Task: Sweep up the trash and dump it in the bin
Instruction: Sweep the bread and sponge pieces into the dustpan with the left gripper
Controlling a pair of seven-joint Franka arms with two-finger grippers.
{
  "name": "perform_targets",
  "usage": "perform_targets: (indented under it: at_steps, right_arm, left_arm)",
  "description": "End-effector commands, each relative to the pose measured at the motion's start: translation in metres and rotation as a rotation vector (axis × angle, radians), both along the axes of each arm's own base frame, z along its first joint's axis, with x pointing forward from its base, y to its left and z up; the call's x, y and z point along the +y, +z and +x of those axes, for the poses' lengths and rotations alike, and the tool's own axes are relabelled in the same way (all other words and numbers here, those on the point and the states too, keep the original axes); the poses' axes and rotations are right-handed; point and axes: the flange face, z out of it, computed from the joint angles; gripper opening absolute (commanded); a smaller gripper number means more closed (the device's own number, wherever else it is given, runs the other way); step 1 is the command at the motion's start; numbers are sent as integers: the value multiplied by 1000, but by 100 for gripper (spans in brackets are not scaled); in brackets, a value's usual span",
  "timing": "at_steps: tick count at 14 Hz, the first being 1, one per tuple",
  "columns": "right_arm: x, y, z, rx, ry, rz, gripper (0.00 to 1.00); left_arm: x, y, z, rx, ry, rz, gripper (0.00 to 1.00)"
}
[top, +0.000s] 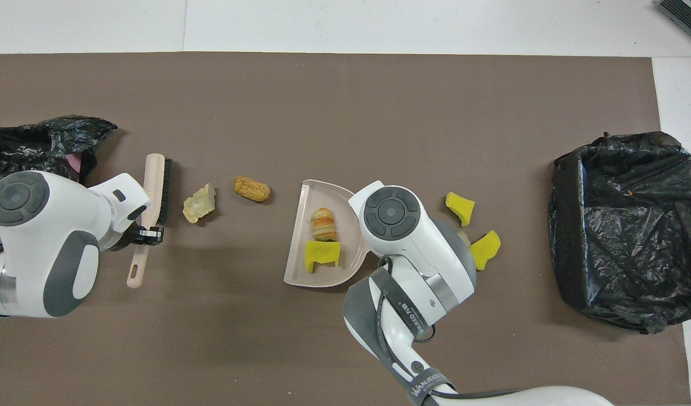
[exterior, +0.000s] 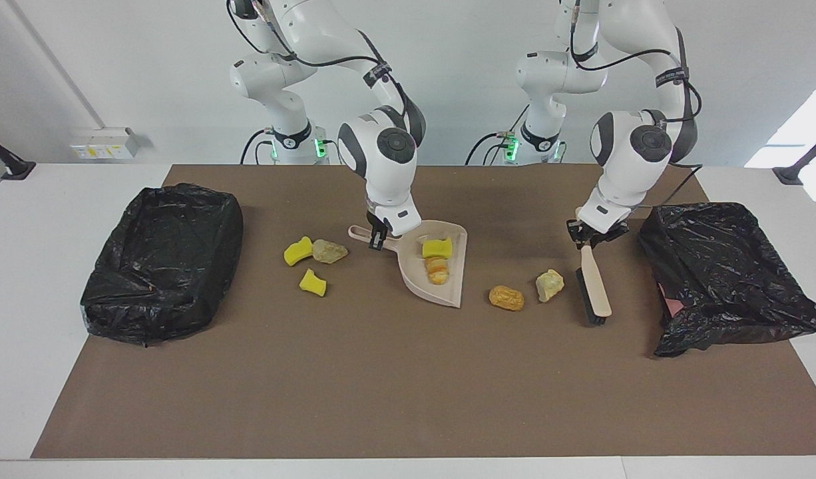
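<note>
The left gripper (exterior: 586,234) is clamped on the handle of the brush (exterior: 593,287), which slants down so that its black bristles meet the brown mat (exterior: 408,386) between a pale beige lump (exterior: 549,285) and the bin toward the left arm's end of the table (exterior: 690,183), a container lined with black plastic. The right gripper (exterior: 379,236) is closed on the handle of the beige dustpan (exterior: 448,283), which lies flat on the mat near the middle of the table. Two pieces of trash rest in the dustpan: a yellow foam chunk (exterior: 437,248) and, just beside it, farther from the robots, a striped bread-like roll (exterior: 437,270). An orange-brown lump (exterior: 506,297) lies between the dustpan and the pale beige lump. Toward the right arm's end, two yellow chunks (exterior: 297,251) (exterior: 312,282) and a beige piece (exterior: 329,251) lie on the mat near the second lined bin (exterior: 165,259).
</note>
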Motion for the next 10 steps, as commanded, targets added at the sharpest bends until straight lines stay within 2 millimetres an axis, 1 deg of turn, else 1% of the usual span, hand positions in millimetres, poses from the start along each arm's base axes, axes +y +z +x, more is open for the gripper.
perform_targets:
  at_steps: [1,3,4,8,10]
  right_arm:
    - [-6,-4,-7,-22,-28,-7,0]
    - [-6,-2,-8,-23,-30,-6,0]
    - [-6,-2,-8,-25,-31,-6,0]
    - [-9,-11,-15,-42,-42,9,0]
    - [-10,-11,-16,-44,-42,10,0]
  left_arm:
    - [-16,-17,1,-15,-53,7,0]
    - [-49,-27,6,-40,-111,-3,0]
    - [-60,-24,7,-53,-131,-9,0]
    - [-124,-22,-17,-37,-279,-10,0]
    - [-154,-21,-34,-31,-343,-9,0]
